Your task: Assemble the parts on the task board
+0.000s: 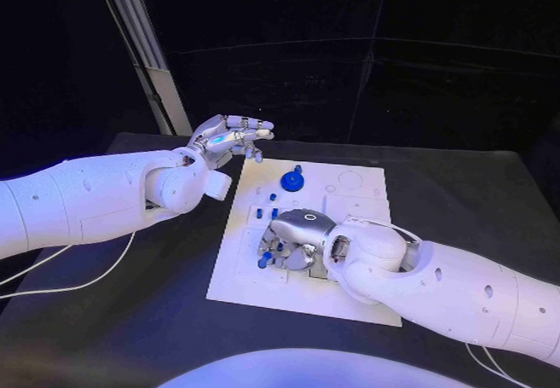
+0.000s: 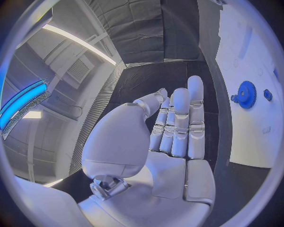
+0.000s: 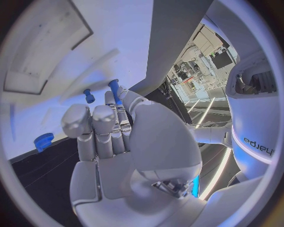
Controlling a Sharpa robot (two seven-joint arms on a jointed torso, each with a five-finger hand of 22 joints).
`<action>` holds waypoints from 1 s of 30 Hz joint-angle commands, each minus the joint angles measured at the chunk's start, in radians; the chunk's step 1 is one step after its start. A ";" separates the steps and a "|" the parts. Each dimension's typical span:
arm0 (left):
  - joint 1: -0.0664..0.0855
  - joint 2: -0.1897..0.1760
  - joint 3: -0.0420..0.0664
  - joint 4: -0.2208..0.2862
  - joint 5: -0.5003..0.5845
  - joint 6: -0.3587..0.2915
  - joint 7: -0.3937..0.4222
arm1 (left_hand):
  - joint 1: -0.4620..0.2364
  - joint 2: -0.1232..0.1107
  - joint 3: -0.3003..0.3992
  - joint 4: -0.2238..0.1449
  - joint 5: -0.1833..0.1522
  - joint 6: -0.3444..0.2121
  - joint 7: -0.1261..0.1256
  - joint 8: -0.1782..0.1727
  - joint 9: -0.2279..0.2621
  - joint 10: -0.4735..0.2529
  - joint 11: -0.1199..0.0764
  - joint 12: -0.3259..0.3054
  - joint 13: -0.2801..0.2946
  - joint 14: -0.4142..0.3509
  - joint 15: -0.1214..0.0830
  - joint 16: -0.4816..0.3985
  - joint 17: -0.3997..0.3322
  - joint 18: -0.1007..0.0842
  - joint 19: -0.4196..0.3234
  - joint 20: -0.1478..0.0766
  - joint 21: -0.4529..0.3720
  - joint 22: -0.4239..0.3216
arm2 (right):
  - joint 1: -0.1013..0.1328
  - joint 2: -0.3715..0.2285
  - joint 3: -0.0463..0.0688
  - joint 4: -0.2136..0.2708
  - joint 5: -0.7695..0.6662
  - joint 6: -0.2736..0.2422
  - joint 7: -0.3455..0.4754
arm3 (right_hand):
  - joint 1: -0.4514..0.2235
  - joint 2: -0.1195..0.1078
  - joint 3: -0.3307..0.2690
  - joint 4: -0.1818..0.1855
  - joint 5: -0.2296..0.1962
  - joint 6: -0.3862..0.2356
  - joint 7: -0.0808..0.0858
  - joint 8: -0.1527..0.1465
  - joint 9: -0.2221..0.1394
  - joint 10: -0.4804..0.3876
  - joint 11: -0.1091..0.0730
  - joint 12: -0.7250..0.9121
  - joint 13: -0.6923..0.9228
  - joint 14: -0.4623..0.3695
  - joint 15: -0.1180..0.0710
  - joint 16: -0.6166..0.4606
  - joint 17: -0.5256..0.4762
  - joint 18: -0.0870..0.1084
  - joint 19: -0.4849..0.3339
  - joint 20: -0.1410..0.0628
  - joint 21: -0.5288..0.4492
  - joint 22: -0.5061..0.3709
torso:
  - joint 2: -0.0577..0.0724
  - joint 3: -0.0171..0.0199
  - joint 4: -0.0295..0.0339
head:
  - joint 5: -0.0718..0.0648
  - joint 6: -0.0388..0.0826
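Observation:
The white task board (image 1: 354, 192) lies in the middle of the black table. My right hand (image 1: 298, 236) is bent down over the board's near-left part; in the right wrist view its thumb and a finger pinch a slim blue peg (image 3: 114, 88) against the board (image 3: 118, 38). Another blue peg (image 3: 89, 96) and a ribbed blue piece (image 3: 42, 141) lie close by. A blue gear (image 1: 293, 179) stands at the board's far left, with small blue pegs (image 1: 271, 196) just before it. My left hand (image 1: 233, 134) hovers beyond the board's far-left corner, fingers straight and empty, with the gear (image 2: 245, 94) off to its side.
A slanted metal post (image 1: 143, 53) rises behind the table's far-left corner. White cables (image 1: 56, 280) trail over the table's left side under my left arm. Bare black table (image 1: 452, 191) lies to the right of the board.

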State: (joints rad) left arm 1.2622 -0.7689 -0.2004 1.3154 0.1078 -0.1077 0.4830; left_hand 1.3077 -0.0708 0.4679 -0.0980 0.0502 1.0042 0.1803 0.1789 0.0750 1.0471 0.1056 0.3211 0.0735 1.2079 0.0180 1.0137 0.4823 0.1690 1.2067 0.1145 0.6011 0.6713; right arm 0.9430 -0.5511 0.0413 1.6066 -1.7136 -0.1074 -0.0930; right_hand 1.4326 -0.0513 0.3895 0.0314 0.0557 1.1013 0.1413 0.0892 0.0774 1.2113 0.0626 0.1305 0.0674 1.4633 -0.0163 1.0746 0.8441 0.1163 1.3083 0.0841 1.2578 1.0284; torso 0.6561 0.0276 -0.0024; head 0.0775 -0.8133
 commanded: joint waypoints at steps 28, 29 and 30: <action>0.002 -0.003 0.001 0.001 0.002 0.012 0.002 | 0.008 0.003 -0.002 -0.006 0.007 -0.004 0.002 0.004 -0.001 -0.006 0.002 0.005 -0.001 -0.005 0.000 -0.006 -0.001 0.014 -0.007 0.000 -0.006 -0.001 | -0.002 -0.003 -0.015 0.014 -0.032 -0.152 0.021 | -0.071 -0.066 -0.087 0.002 -0.001 -0.234 0.031 -0.026 -0.010 -0.258 0.053 -0.036 0.001 -0.051 0.038 -0.131 -0.188 0.037 -0.121 0.039 -0.156 -0.233 | 0.000 0.0011 -0.0009 | -0.001 0.003; 0.002 -0.004 0.001 0.001 0.002 0.012 0.002 | 0.008 0.003 -0.002 -0.006 0.007 -0.004 0.002 0.004 -0.001 -0.006 0.002 0.005 -0.001 -0.005 0.000 -0.006 -0.001 0.014 -0.007 0.000 -0.006 -0.001 | -0.002 -0.007 -0.015 0.018 -0.026 -0.161 0.025 | -0.070 -0.063 -0.093 0.002 -0.001 -0.232 0.033 -0.025 -0.010 -0.254 0.052 -0.027 0.002 -0.049 0.037 -0.131 -0.187 0.037 -0.119 0.038 -0.156 -0.232 | 0.000 0.0011 -0.0009 | -0.001 0.003; 0.002 -0.004 0.001 0.001 0.002 0.012 0.002 | 0.008 0.003 -0.002 -0.006 0.007 -0.004 0.002 0.004 -0.001 -0.006 0.002 0.005 -0.001 -0.005 0.000 -0.006 -0.001 0.014 -0.007 0.000 -0.006 -0.001 | -0.002 -0.013 -0.015 0.023 -0.022 -0.167 0.028 | -0.068 -0.060 -0.097 0.002 -0.001 -0.230 0.034 -0.024 -0.009 -0.250 0.052 -0.020 0.003 -0.047 0.036 -0.131 -0.188 0.037 -0.116 0.038 -0.157 -0.232 | 0.000 0.0011 -0.0009 | -0.001 0.003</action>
State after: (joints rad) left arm 1.2624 -0.7720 -0.2004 1.3157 0.1078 -0.1072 0.4820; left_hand 1.3077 -0.0708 0.4680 -0.0980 0.0501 1.0041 0.1803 0.1789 0.0751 1.0471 0.1056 0.3211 0.0737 1.2079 0.0180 1.0137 0.4824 0.1690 1.2067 0.1145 0.6011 0.6715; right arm 0.9398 -0.5601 0.0264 1.6226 -1.7549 -0.2038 -0.0929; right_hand 1.3670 -0.1168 0.2969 0.0321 0.0561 0.8710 0.1723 0.0635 0.0674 0.9609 0.1161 0.1085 0.0703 1.4183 0.0214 0.9494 0.6569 0.1481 1.1899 0.1230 1.1067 0.7968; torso 0.6565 0.0282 -0.0032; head 0.0762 -0.8098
